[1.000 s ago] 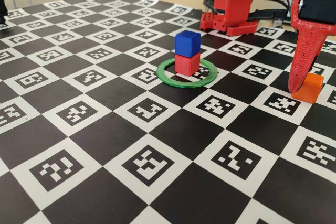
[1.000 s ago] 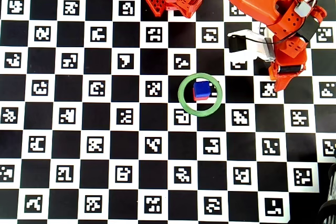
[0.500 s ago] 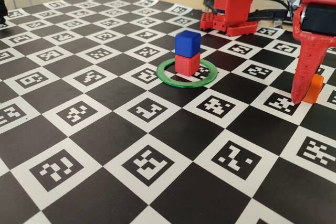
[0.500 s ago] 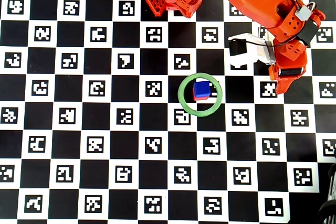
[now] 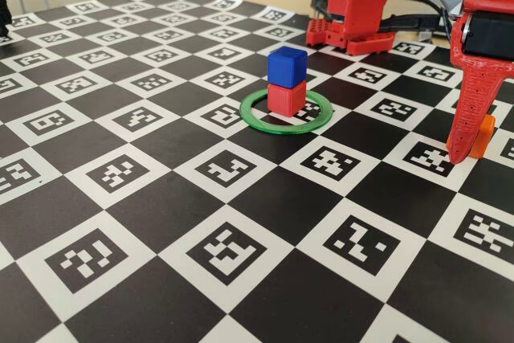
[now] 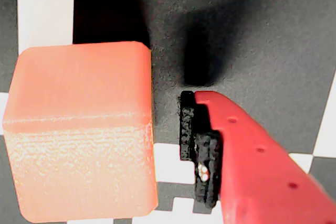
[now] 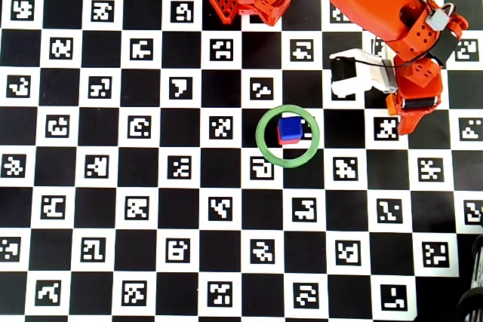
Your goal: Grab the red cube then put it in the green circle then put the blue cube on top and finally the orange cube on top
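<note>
Right beside one finger (image 6: 202, 150) of the gripper (image 5: 470, 146) sits the orange cube (image 6: 81, 132), not yet squeezed. Its jaws look wide, straddling it, ready to pinch. Off to one side, the blue cube (image 5: 287, 66) tops the red cube (image 5: 286, 99) inside the green circle (image 5: 265, 122), waiting.

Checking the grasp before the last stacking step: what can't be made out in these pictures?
- Orange cube: mostly behind the gripper in the fixed view, entirely under the arm overhead.
- Second finger: outside the wrist view; only one finger shows.
- Red cube: nearly covered by the blue cube overhead.
</note>
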